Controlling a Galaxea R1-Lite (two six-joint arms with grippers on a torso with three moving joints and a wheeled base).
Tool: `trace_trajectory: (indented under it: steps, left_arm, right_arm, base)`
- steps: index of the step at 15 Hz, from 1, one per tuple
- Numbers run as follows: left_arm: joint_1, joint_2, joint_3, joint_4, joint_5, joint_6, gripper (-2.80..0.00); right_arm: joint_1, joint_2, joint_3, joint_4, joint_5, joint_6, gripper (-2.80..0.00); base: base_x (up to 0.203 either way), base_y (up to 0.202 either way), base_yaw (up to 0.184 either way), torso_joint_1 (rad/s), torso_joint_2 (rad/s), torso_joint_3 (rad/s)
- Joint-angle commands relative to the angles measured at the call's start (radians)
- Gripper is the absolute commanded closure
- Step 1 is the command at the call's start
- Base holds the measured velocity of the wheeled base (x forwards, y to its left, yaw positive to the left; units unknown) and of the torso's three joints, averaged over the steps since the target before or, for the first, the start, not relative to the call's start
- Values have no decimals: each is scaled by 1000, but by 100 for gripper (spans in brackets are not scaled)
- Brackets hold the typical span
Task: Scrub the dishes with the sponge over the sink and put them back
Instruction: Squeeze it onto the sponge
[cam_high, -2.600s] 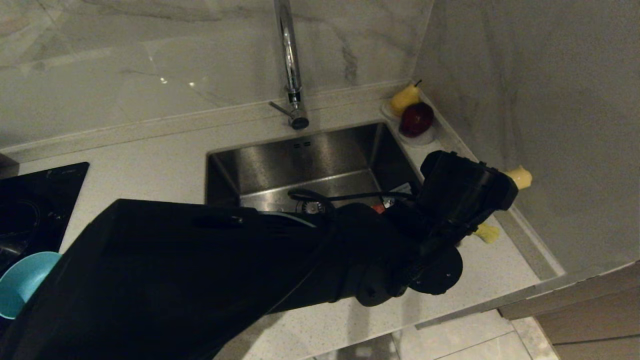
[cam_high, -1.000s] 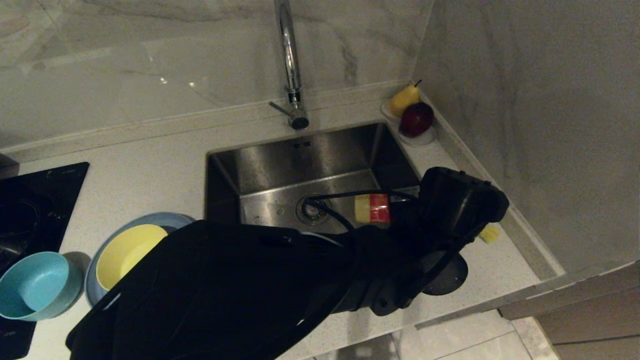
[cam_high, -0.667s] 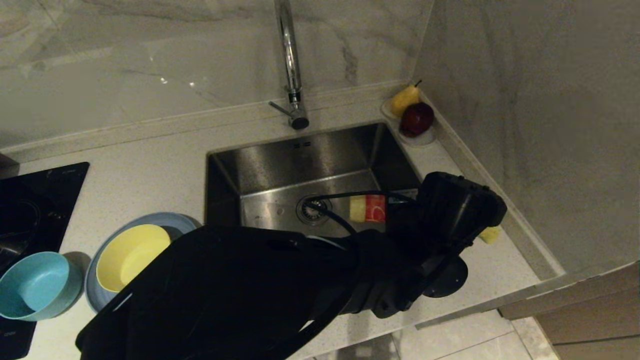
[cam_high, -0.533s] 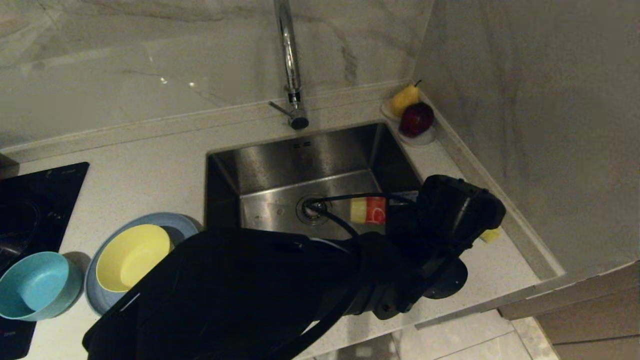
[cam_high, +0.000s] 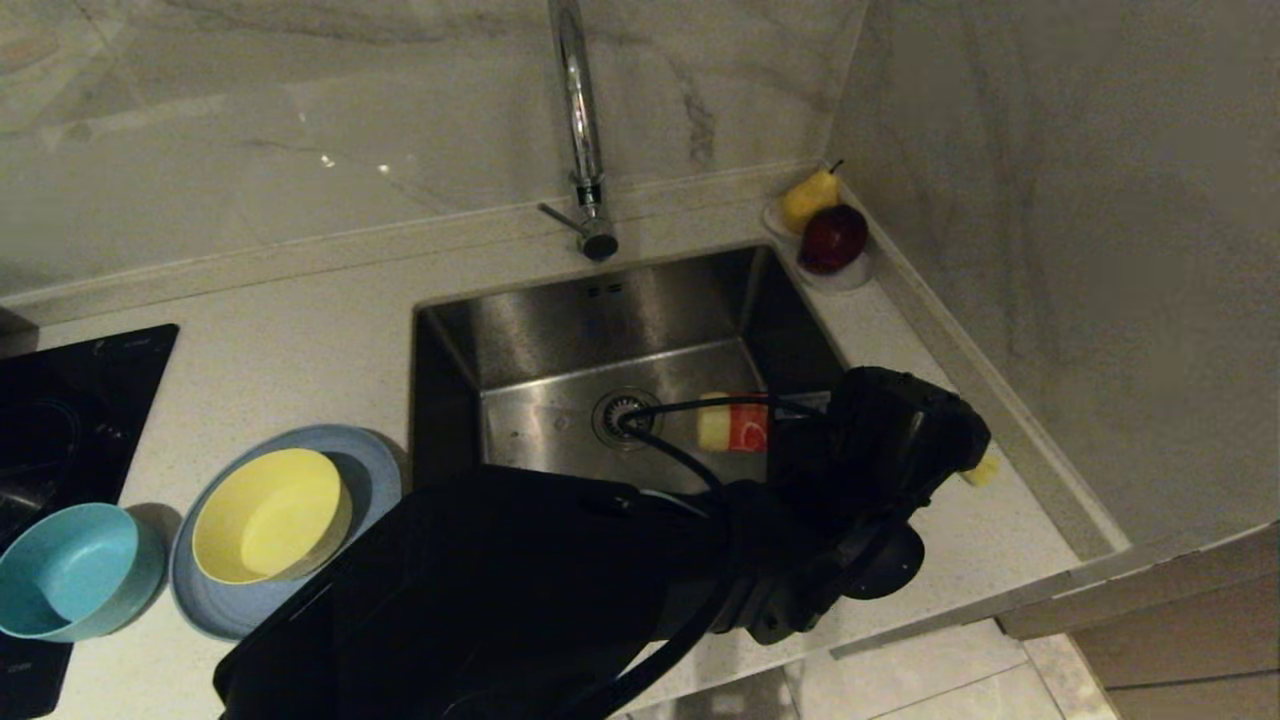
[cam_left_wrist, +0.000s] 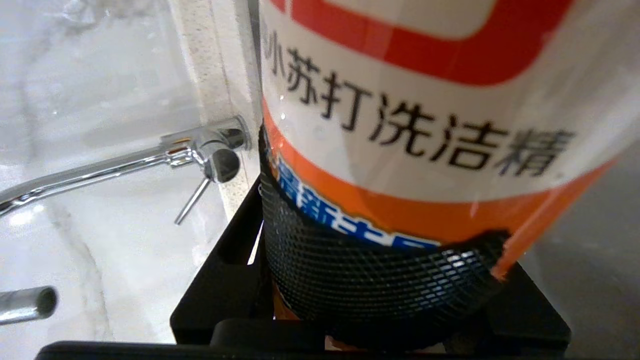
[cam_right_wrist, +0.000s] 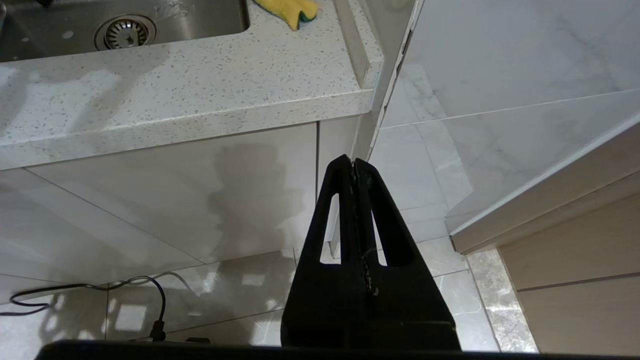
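Note:
My left gripper (cam_high: 788, 430) is shut on a dish soap bottle (cam_high: 735, 425) with a red, orange and white label (cam_left_wrist: 410, 115). It holds the bottle roughly level over the right part of the sink (cam_high: 600, 310), its free end toward the drain (cam_high: 622, 413). The sponge (cam_high: 982, 468) lies on the counter right of the sink, mostly hidden behind that hand; the right wrist view shows the sponge (cam_right_wrist: 287, 9) yellow side up. The yellow bowl (cam_high: 265, 515) sits in the blue-grey plate (cam_high: 372, 480) left of the sink, beside the teal bowl (cam_high: 70, 570). My right gripper (cam_right_wrist: 354, 167) hangs shut out past the counter edge, above its height.
The chrome tap (cam_high: 580, 120) rises behind the sink. A pear (cam_high: 808, 195) and a red apple (cam_high: 832, 238) sit on a clear dish in the back right corner. A black cooktop (cam_high: 60, 400) lies at far left. A wall closes the right side.
My left arm has drawn back and lowered, uncovering the plate and yellow bowl. The bottle has come out over the sink and shifted a little toward the drain. The right arm has not moved.

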Motion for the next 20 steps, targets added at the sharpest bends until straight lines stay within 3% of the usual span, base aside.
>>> trace_trajectory:
  steps: [1,6,20]
  left_arm:
    - [8,22,0,-11,6,8,0]
    - [23,45,-1,-61,6,20,0]
    - [37,68,-1,-62,4,47,0]
  right_arm:
    - [0,0,0,0,0,1,0]
    - [0,0,0,0,0,0,0]
    - [0,0,0,0,0,1,0]
  base:
    - [0,0,0,0,0,0]
    - [0,0,0,0,0,0]
    - [0,0,0,0,0,0]
